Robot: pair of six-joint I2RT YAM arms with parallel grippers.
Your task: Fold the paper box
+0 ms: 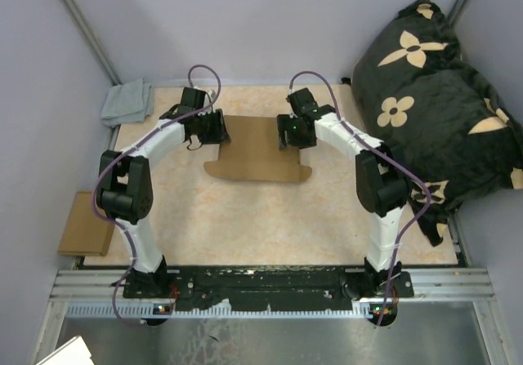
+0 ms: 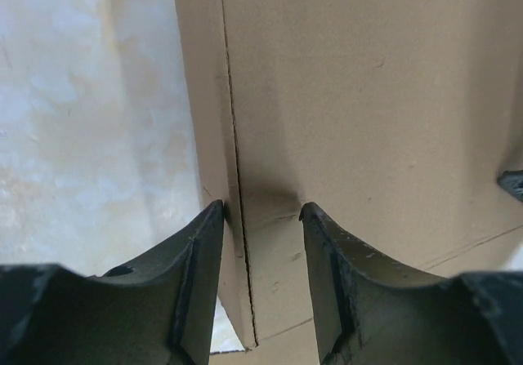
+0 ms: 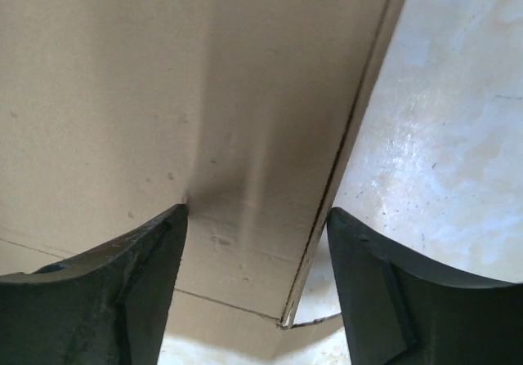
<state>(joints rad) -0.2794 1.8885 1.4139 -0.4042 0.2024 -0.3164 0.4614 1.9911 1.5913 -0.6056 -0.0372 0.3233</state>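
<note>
Sitting on table (image 1: 245, 218), paper box (image 1: 257, 157) shows side walls up and lid folded over, front flap still out. Left gripper (image 2: 260, 214) over box's left edge, right gripper (image 3: 257, 211) over box's right edge; both jaws open, holding nothing. Nearly all folding done.

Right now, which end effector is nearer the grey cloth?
Left. The left end effector is at the box's left edge, the side toward the cloth. The right end effector is at the box's right edge, farther off.
</note>
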